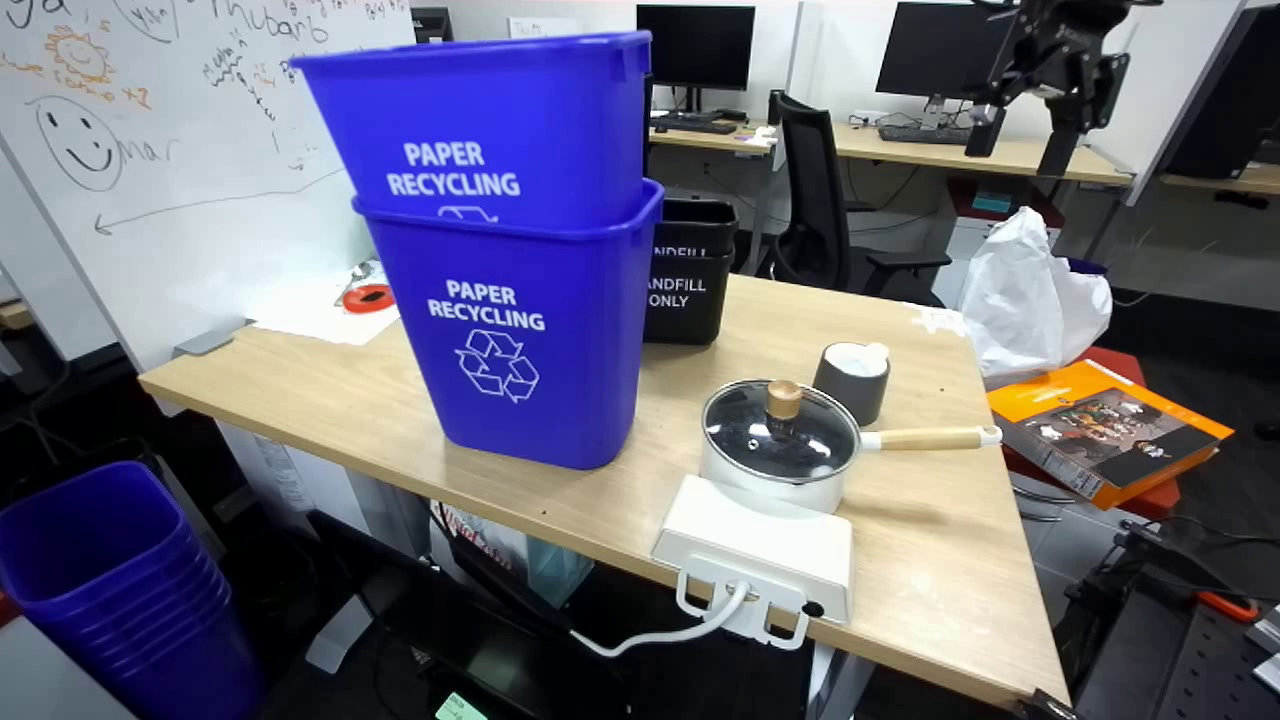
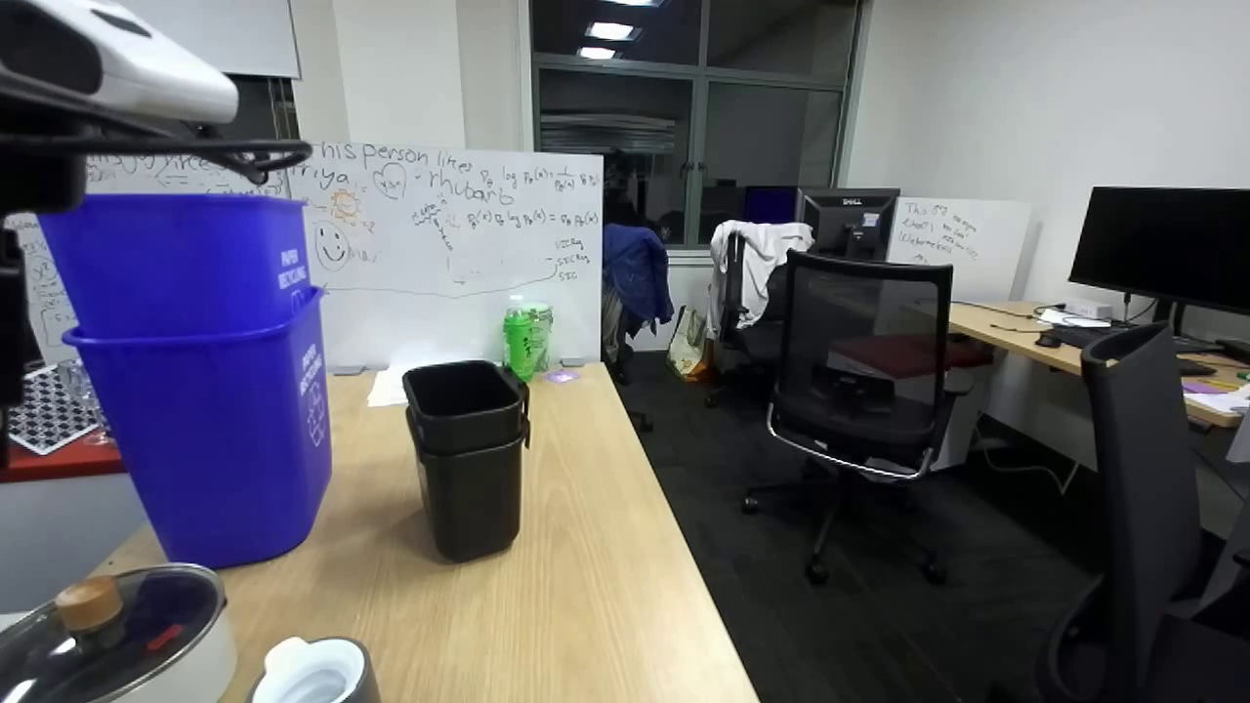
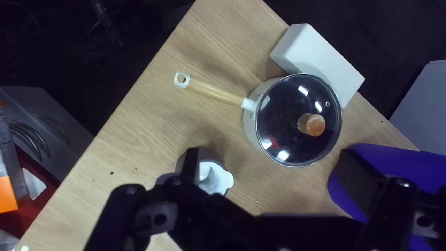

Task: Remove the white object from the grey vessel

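Below the spread gripper [image 1: 1016, 160] stands the grey cup [image 1: 857, 393], its white insert [image 3: 216, 178] projecting on one side, presumably to ease lifting.

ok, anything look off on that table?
Blue paper recycling bins and black landfill bins stand on the worktable, an odd spot; the white corded box overhangs its edge, cord hanging below, so it might get knocked off.

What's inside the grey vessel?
A hollow white object sits in the grey vessel, its tab sticking out. In the wrist view, one of the fingers hides part of the vessel. Anything under the white object is covered, so I cannot tell.
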Controlling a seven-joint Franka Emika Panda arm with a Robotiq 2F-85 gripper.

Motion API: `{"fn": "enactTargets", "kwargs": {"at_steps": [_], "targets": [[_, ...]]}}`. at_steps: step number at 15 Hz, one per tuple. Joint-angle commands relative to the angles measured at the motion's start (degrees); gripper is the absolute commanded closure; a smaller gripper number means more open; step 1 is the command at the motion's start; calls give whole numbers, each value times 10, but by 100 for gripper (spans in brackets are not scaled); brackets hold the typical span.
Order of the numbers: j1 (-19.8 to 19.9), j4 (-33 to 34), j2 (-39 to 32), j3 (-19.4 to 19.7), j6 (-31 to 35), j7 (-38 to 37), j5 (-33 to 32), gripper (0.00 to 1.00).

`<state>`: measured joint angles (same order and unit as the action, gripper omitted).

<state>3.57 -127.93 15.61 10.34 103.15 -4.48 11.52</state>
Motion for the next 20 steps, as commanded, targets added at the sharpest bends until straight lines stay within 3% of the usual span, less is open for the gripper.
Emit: {"fn": "enactTargets", "kwargs": {"at_steps": [1,4,8,9,20], "targets": [[23,-49,24,-13,19,-30,3,0],[32,-97,38,-11,31,-55,18,0],[40,-157,50,-17,76,-50,-10,0],[37,-133,34,-12,45,-47,2,0],[38,-148,41,-15,65,-47,0,0]]}}
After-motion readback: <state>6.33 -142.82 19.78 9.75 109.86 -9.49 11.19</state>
